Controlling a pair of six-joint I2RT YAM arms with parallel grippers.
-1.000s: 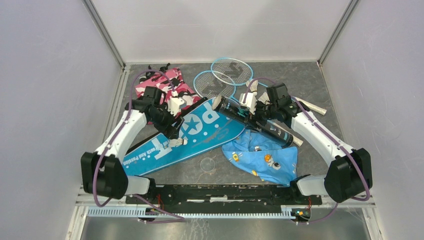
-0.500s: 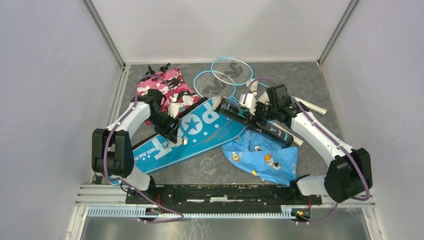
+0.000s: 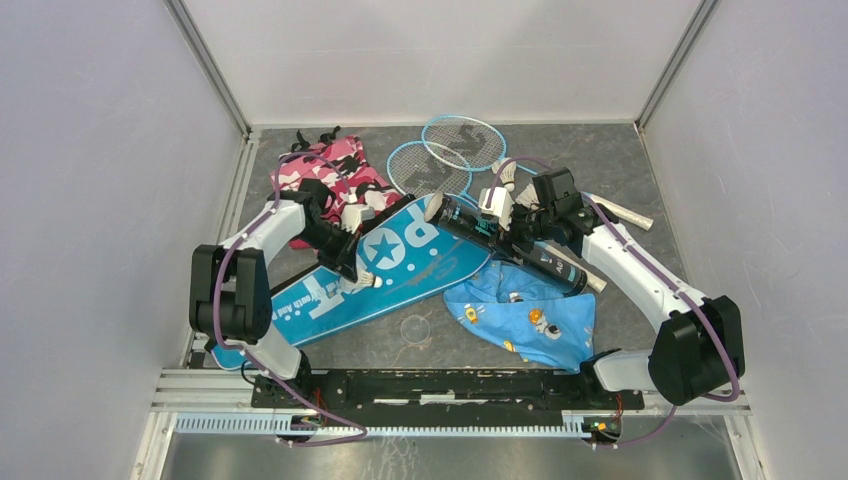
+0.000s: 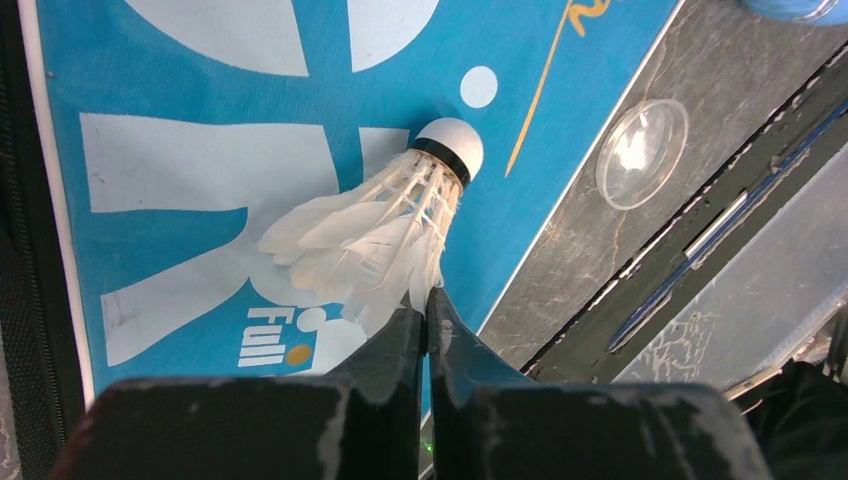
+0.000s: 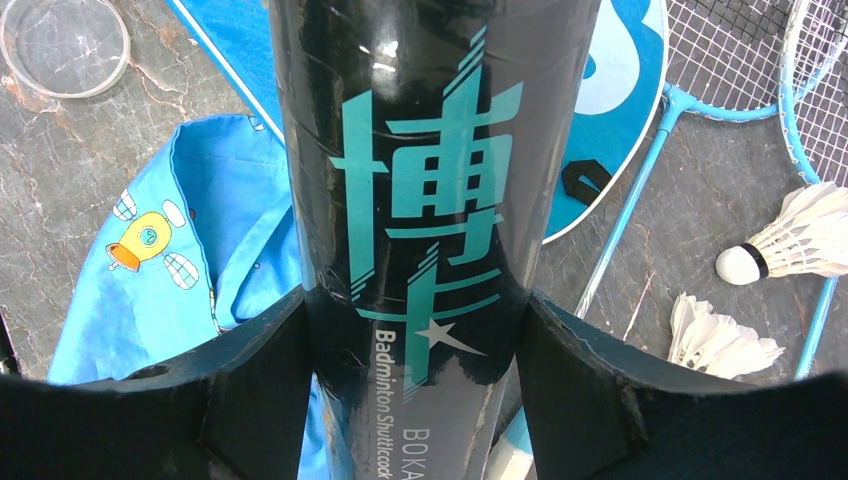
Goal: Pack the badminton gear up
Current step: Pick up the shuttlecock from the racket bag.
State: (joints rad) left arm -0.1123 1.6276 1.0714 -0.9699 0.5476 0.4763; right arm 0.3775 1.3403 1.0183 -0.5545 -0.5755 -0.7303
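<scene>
Left gripper has pinched shut on a shuttlecock since a second ago, its elbow drawn in; the right arm has not moved.
The shuttlecock lies straight ahead of the left jaws on the blue cover, cork pointing away, and the two fingers are clamped on the rim of its feathers. Beside the fingers the cover reads "Full" in small white letters, under larger white lettering. To the right of those jaws a clear disc lies on the table. The right gripper grasps the black tube between spread jaws; its label shows teal Chinese characters, "Badminton Shuttlecock" and "BOKA". Left of these jaws lies the cartoon-print cloth; to their right are two loose shuttlecocks and the racquets.
</scene>
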